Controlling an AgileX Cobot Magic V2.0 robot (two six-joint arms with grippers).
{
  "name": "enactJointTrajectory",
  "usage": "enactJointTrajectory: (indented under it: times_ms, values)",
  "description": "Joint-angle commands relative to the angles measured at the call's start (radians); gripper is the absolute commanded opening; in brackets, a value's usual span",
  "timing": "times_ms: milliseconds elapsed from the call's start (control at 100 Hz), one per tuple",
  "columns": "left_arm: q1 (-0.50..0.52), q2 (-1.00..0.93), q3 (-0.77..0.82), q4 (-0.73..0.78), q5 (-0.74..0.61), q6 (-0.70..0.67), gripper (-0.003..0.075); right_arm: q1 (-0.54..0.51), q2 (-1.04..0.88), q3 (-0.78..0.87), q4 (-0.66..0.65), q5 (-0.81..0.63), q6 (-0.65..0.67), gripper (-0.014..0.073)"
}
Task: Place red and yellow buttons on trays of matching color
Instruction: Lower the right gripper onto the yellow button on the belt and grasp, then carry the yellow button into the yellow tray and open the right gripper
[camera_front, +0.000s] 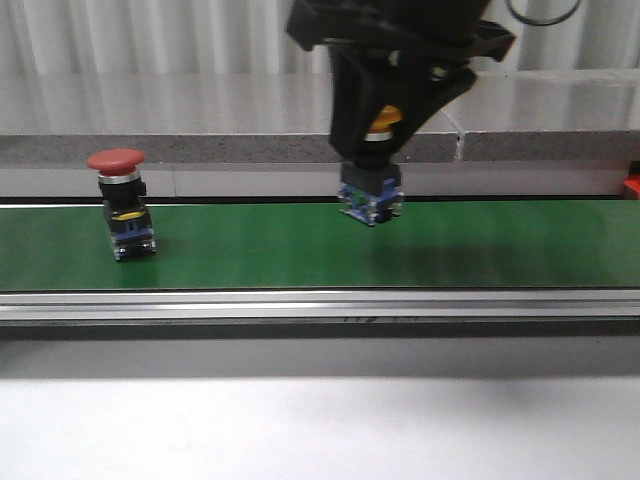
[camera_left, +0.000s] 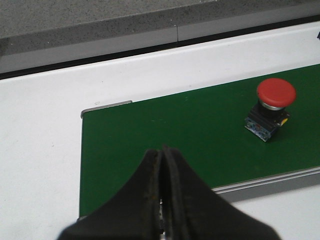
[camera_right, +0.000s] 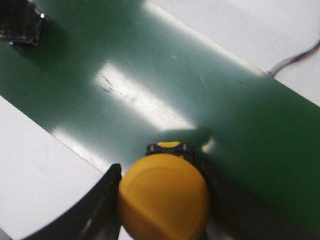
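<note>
A yellow button (camera_front: 371, 193) with a blue-black base is held by its cap in my right gripper (camera_front: 372, 160), over the far part of the green belt (camera_front: 300, 250). I cannot tell whether its base touches the belt. In the right wrist view the yellow cap (camera_right: 164, 197) fills the gap between the black fingers (camera_right: 107, 187). The red button (camera_front: 120, 200) stands upright on the belt's left part, also seen in the left wrist view (camera_left: 272, 107). My left gripper (camera_left: 162, 152) is shut and empty, above the belt's end, well apart from the red button. No trays are in view.
A grey stone ledge (camera_front: 200, 148) runs behind the belt, and a metal rail (camera_front: 320, 303) along its front. White table surface (camera_front: 320, 420) lies nearer. A small red object (camera_front: 632, 187) shows at the far right edge. A grey cable (camera_right: 295, 57) lies beside the belt.
</note>
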Motion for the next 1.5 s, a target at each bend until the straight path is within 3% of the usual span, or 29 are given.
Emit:
enactJointTrajectory:
  times_ms: [0,200,460,730,1100,1240,1490]
  values:
    - [-0.007,-0.004,-0.027,-0.012,-0.072,-0.011,-0.0021,-0.056,-0.114,0.032,0.002,-0.052,0.018,0.0162]
    - [-0.007,-0.004,-0.027,-0.012,-0.072,-0.011,-0.0021,-0.201,-0.246,0.125,0.002,-0.048,0.042,0.0162]
    - [-0.007,-0.004,-0.027,-0.012,-0.072,-0.011,-0.0021,-0.468,-0.361,0.201,0.002,-0.046,0.063,0.0162]
    - [-0.007,-0.004,-0.027,-0.012,-0.072,-0.011,-0.0021,-0.779,-0.381,0.221,0.002,-0.033,0.183,0.0162]
    - [-0.007,-0.004,-0.027,-0.012,-0.072,-0.011,-0.0021,-1.155,-0.380,0.223,-0.021,-0.053,0.225,0.0162]
    - [-0.007,-0.004,-0.027,-0.012,-0.072,-0.011,-0.0021,-1.227,-0.370,0.224,-0.021,-0.073,0.225,0.0162]
    - [-0.007,-0.004,-0.027,-0.012,-0.072,-0.011,-0.0021,-1.238,-0.270,0.224,-0.007,-0.113,0.225,0.0162]
